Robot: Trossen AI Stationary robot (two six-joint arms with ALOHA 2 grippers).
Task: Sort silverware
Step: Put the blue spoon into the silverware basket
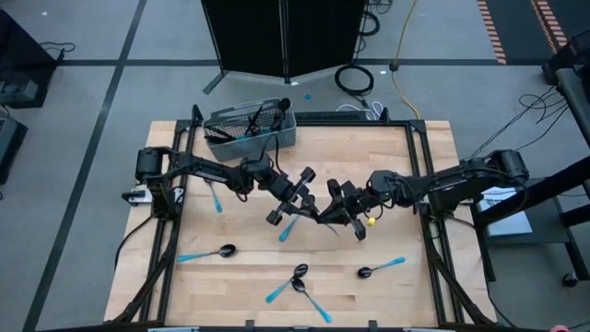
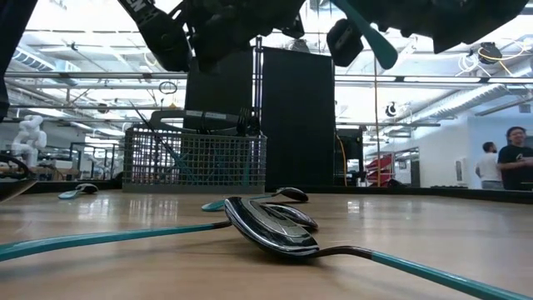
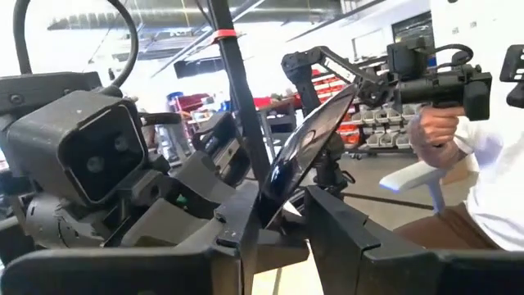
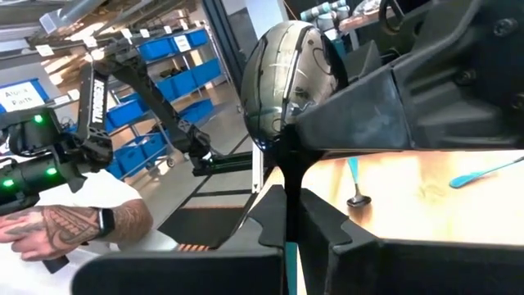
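Observation:
One piece of silverware, a spoon with a dark shiny bowl (image 4: 282, 82) and a light-blue handle (image 1: 288, 229), hangs above the middle of the table between my two grippers. My right gripper (image 4: 288, 221) comes in from the table's right and is shut on it. My left gripper (image 3: 282, 238) comes from the left, its fingers on either side of the bowl (image 3: 307, 156), which shows edge-on there. Other blue-handled spoons (image 1: 221, 251) (image 1: 300, 275) (image 1: 380, 267) lie flat on the wood. The grey mesh basket (image 1: 249, 129) stands at the far edge and holds several pieces. My left gripper has the lower part of the spoon's bowl (image 3: 282, 201) between its two fingers, coming about level from the table's left. Its own fingers partly hide the place of touch. The spoon is clear of the table. My right gripper pinches the spoon's thin neck (image 4: 286, 164), just under the bowl, between its two fingers. The fingers come about level from the table's right. The bowl stands beyond the fingertips and the blue handle (image 4: 289, 270) runs back between the fingers.
Two crossed spoons (image 2: 275, 225) lie near the table's front edge, and another piece (image 1: 215, 201) lies under the left arm. A small yellow thing (image 1: 371, 221) sits by the right gripper. Beyond the table, a person's hand (image 4: 74, 221) and a seated person (image 3: 483, 164) show.

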